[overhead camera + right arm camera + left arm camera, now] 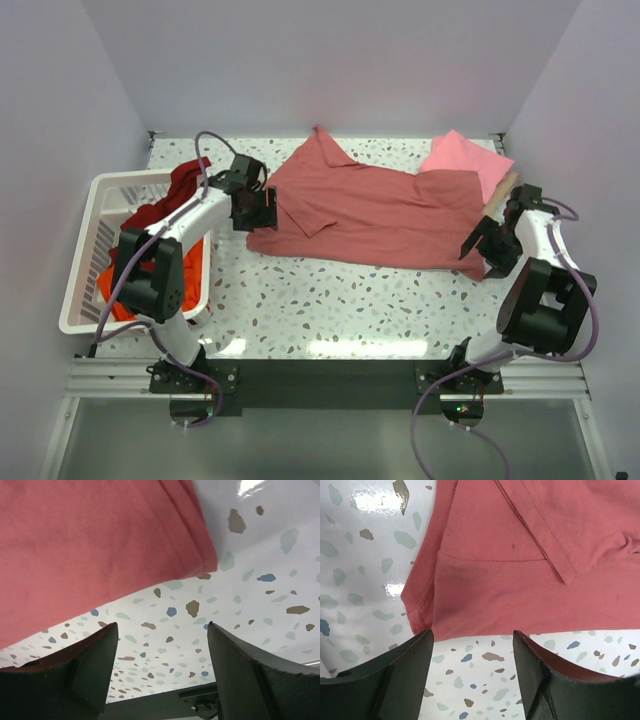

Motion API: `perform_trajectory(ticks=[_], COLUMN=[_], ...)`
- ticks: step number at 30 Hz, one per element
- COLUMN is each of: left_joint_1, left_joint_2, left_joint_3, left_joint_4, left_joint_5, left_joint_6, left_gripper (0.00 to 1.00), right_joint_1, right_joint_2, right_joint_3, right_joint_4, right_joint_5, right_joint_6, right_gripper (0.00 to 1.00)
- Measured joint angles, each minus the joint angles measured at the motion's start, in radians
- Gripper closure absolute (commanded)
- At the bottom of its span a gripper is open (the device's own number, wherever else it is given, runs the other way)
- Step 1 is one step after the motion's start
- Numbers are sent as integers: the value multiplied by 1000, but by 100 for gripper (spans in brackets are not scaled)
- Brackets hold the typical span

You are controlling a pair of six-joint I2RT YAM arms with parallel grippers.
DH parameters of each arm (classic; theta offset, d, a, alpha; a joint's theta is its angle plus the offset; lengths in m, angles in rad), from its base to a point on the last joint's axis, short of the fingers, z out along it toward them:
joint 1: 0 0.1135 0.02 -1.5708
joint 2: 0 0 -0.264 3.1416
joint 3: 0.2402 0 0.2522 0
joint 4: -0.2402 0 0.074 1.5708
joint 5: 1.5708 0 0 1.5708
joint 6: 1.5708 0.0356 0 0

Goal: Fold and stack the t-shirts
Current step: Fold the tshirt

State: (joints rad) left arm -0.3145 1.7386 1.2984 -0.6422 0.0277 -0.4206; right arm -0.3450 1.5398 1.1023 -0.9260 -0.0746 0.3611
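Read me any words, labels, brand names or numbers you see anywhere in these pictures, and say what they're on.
None: no text can be read in any view. The rose-red t-shirt, the pink t-shirt, the white basket and the speckled table show no print, tag or label.

Four shirts were counted: one rose shirt [370, 212], one pink shirt [465, 160], one maroon shirt [185, 182], one orange shirt [196, 265]. There was one basket [80, 250] and one table [330, 300]. Two arms: left arm [150, 275], right arm [540, 295]. Two grippers: left gripper [472, 635], right gripper [162, 627].
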Motion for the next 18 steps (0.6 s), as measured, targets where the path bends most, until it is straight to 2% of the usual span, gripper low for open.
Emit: perform_trajectory(ticks=[3, 8, 10, 14, 18], left_joint_1=[0, 0, 0, 0, 0], left_joint_2=[9, 19, 19, 19, 20], left_joint_3=[-17, -69, -89, -121, -128], left_joint_4=[21, 43, 50, 60, 73], left_joint_5=[-5, -3, 3, 22, 34], left_joint_6=[14, 26, 31, 41, 47], left_gripper=[33, 42, 43, 58, 60], right_joint_1=[-61, -147, -153, -152, -153], right_joint_2=[-16, -27, -29, -29, -31], right_joint_3=[-19, -26, -25, -23, -23], right_joint_4=[-1, -4, -7, -20, -27], right_joint_5=[-16, -23, -23, -23, -21], right_joint_6=[-14, -34, -37, -38, -38], right_gripper=[25, 26, 26, 26, 26])
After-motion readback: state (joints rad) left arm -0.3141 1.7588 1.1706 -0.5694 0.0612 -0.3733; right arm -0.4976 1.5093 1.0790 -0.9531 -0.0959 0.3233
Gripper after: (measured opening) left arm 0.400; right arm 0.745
